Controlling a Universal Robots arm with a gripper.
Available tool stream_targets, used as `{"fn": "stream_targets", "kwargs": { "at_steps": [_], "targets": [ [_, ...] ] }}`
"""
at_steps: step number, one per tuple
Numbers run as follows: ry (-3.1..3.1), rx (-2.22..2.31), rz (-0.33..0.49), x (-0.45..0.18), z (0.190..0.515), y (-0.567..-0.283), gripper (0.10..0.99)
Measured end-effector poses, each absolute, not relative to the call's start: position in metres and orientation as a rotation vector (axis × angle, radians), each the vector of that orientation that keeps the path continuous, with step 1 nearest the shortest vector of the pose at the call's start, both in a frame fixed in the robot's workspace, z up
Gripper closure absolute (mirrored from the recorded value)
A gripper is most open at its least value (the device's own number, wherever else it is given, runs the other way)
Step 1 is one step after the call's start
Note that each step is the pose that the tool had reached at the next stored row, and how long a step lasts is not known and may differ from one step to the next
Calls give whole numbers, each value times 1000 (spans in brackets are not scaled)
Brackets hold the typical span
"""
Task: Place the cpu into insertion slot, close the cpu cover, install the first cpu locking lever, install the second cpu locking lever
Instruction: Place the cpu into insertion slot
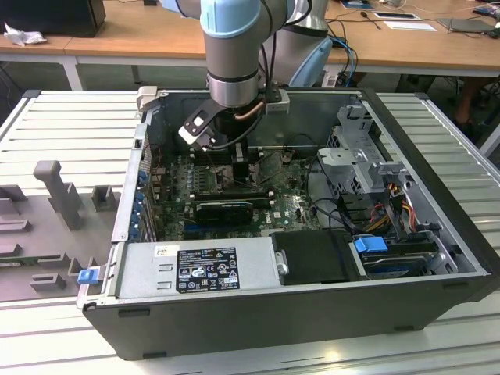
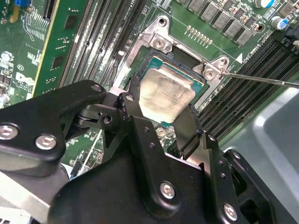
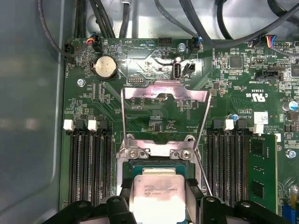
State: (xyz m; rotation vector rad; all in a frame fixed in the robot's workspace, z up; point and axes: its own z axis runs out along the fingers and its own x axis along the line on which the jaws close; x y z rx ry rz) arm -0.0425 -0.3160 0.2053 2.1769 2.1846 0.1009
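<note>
pincer (image 2: pixel 164 111) clamped on the cpu (image 2: pixel 166 95), holding it right at the insertion slot (image 2: pixel 160 44) on the motherboard (image 3: pixel 105 116). cpu cover (image 3: pixel 163 91) swung open, just beside the slot.

cpu (image 2: pixel 166 95) sits between tool (image 2: pixel 163 106) fingers, over insertion slot (image 2: pixel 180 59). Memory slots (image 3: pixel 86 163) flank the slot on both sides. cpu cover (image 3: pixel 163 91) is swung open behind the slot. Computer case (image 1: pixel 312 312) is on the counter (image 1: pixel 47 133).
</note>
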Motion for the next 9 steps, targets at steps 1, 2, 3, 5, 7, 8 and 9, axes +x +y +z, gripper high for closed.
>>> {"fn": "stream_targets", "kwargs": {
  "at_steps": [1,2,3,5,7,8,9],
  "targets": [
    [2184,2178,101,-43,205,-316,557],
    [2183,2179,101,-43,205,-316,557],
    [2181,2180,101,-43,204,-316,557],
    [2172,2189,101,-42,203,-316,557],
    [2168,2193,100,-43,201,-316,557],
    [2168,2193,100,-43,201,-316,557],
    [2168,2193,100,-43,201,-316,557]
  ]
}}
